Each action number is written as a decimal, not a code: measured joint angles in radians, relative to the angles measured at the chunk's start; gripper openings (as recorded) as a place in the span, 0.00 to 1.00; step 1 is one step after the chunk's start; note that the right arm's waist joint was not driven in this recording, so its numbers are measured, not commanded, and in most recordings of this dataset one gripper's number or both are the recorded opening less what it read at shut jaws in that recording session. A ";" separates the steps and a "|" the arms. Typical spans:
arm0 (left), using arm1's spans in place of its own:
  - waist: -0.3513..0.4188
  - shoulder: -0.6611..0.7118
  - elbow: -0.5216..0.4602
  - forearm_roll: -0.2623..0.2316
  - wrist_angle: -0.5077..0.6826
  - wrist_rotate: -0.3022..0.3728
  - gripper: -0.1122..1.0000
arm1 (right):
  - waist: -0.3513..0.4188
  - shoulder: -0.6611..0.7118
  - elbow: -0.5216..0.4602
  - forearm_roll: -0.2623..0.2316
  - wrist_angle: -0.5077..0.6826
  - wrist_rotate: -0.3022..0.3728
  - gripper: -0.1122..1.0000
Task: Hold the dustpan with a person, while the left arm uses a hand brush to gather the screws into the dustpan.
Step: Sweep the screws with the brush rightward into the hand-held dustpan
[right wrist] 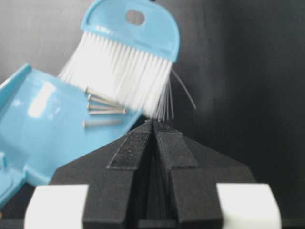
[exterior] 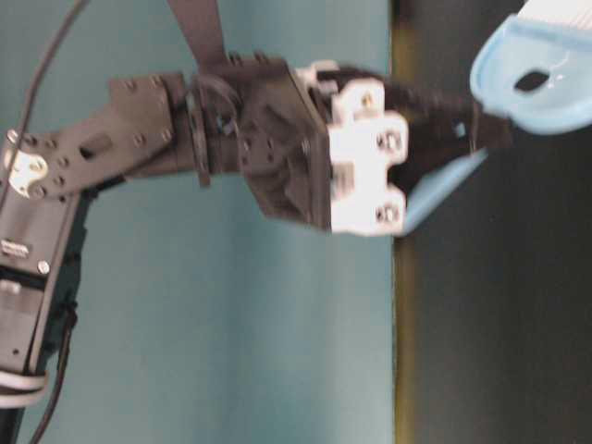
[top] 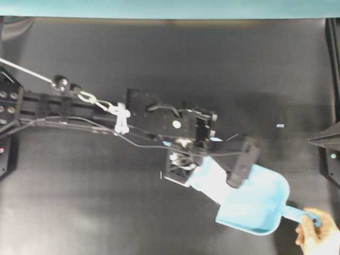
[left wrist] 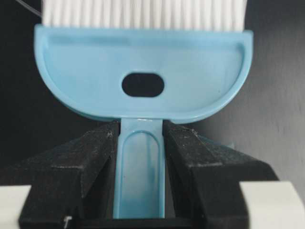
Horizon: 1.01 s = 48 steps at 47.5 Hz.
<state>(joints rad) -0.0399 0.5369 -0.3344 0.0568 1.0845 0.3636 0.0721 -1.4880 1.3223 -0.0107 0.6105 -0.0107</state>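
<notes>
Left pincer (left wrist: 141, 176): pinching the thin handle of the hand brush (left wrist: 143, 78), one black finger pressed to each side.
Right pincer (right wrist: 153, 143): pressed together, nothing in it, parked at the bench edge facing the work.
Hand brush: white bristles down at the mouth of the dustpan (right wrist: 43, 129), a few stray ones splaying off to the side.
Screws (right wrist: 102, 112): about five, already lying inside the pan just beside the bristles.
Dustpan: light blue, tilted, handle gripped by the person's hand (top: 319, 234) at the bench's lower right corner.
Step, my reading: last stroke of the sweep. Keep the bristles low and drag deeper into the pan so no screw rolls back out over the lip.
Bench (top: 159, 64): matt black sheet.
Room: teal wall (exterior: 277, 370) behind.
</notes>
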 measured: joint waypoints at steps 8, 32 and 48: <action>-0.023 0.051 -0.084 0.000 -0.052 0.011 0.38 | 0.000 -0.002 0.000 0.000 0.000 0.000 0.10; -0.048 0.075 -0.150 -0.002 -0.153 0.029 0.38 | 0.000 -0.003 0.000 0.000 0.000 0.000 0.10; -0.041 -0.192 0.107 -0.003 -0.342 -0.051 0.38 | 0.000 -0.003 0.000 0.000 0.000 0.000 0.10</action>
<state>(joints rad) -0.0813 0.3451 -0.2270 0.0537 0.7424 0.3129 0.0721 -1.4910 1.3223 -0.0107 0.6105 -0.0107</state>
